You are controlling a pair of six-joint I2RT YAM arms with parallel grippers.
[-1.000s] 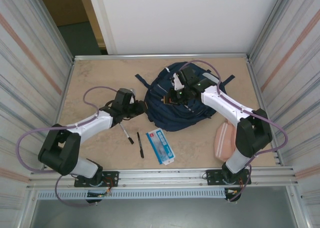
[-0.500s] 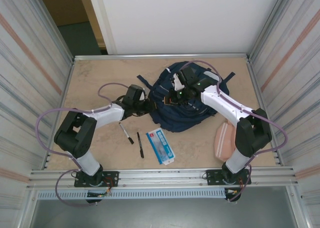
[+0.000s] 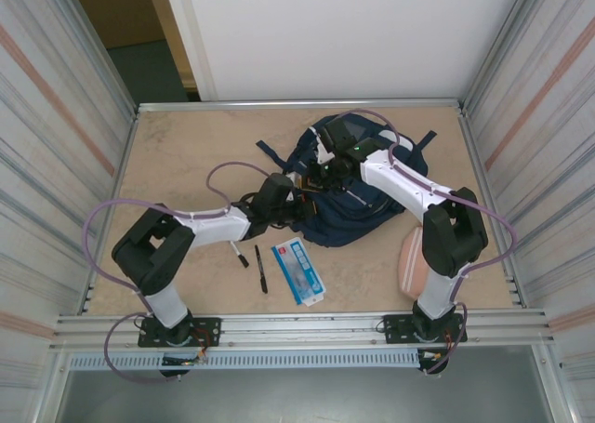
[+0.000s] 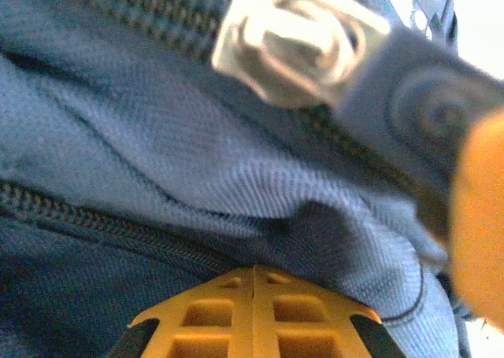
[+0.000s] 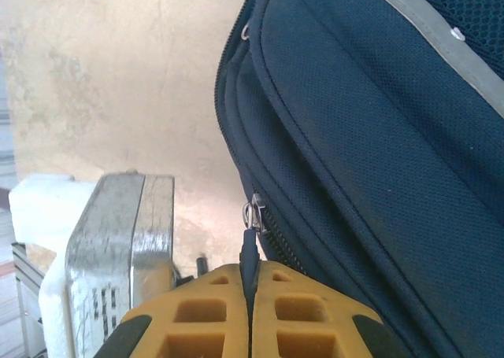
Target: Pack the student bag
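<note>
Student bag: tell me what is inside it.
Contents are hidden: navy fabric of the student bag covers them, and no opening is visible. The right gripper pinches a zip pull at its side.

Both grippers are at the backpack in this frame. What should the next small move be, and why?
Probably the right gripper should draw the zipper pull along its track to open the pocket. It is shut on that pull, the zip there looks closed, and the left gripper seems to pinch the student bag fabric, bracing it. The black pen lies outside, unpacked.
</note>
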